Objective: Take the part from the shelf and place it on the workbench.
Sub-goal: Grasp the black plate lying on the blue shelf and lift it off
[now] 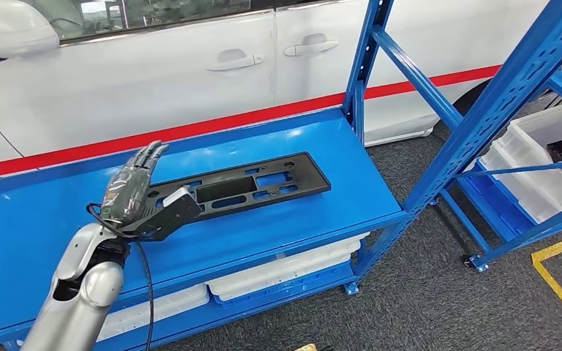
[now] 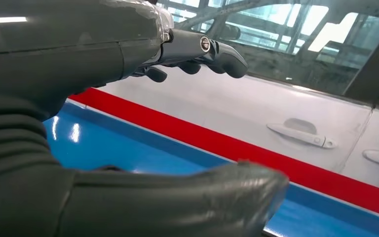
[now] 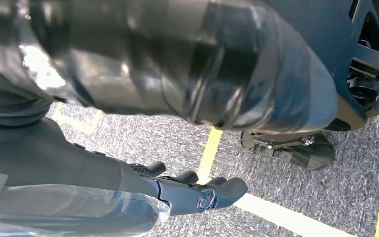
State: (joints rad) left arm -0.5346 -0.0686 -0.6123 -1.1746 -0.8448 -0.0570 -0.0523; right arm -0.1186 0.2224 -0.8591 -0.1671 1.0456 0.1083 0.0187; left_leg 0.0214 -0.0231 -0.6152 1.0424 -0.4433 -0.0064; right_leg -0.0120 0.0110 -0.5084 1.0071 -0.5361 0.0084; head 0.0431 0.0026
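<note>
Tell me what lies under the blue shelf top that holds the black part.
Under the blue shelf top, a lower level holds white bins, seen only by their front edges. Their contents are hidden by the shelf top. The black part lies above, with the left robot hand at its near end.

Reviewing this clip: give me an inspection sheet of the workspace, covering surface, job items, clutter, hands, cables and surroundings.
Surface: blue shelf top, glossy.
Job's things: long black part with cut-outs lies flat on the shelf top.
Clutter: white bins on the lower level; more white bins in the neighbouring blue rack to the right.
Hands: left hand is raised over the part's near end, fingers extended together and holding nothing; contact with the part cannot be told. Right hand hangs over the floor, holding nothing, fingers slightly curled.
Cables: a black cable runs along the left forearm.
Surroundings: white car with a red stripe behind the shelf; grey carpet floor with yellow lines.
</note>
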